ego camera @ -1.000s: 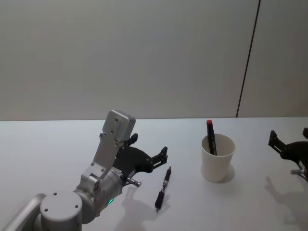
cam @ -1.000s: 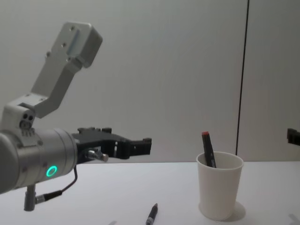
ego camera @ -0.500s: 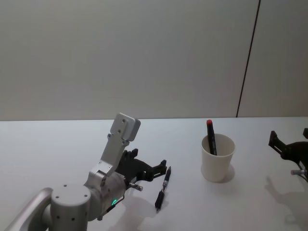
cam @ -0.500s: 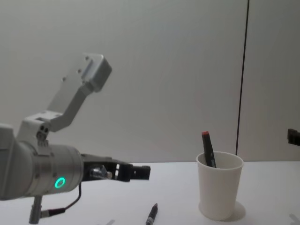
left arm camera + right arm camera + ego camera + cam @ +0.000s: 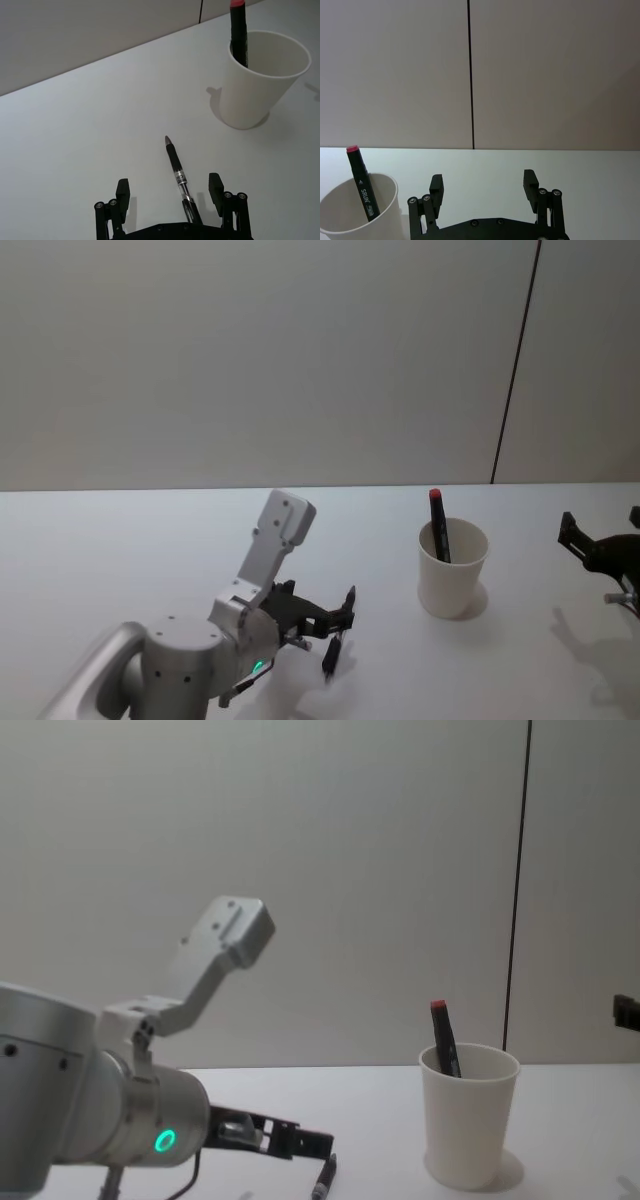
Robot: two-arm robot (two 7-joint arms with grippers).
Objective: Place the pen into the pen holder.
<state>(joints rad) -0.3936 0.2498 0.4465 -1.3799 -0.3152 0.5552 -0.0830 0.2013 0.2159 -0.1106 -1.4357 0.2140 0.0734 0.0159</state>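
Low over the bench, toward its front edge, the left gripper hangs with its claw spread wide, one finger on each side of the pen and clear of it. The pen lies flat, its tip pointing away from the robot. Farther back and to the right stands the pen holder, upright, a red-capped marker leaning inside. By the right edge the right gripper hovers, claw open and empty
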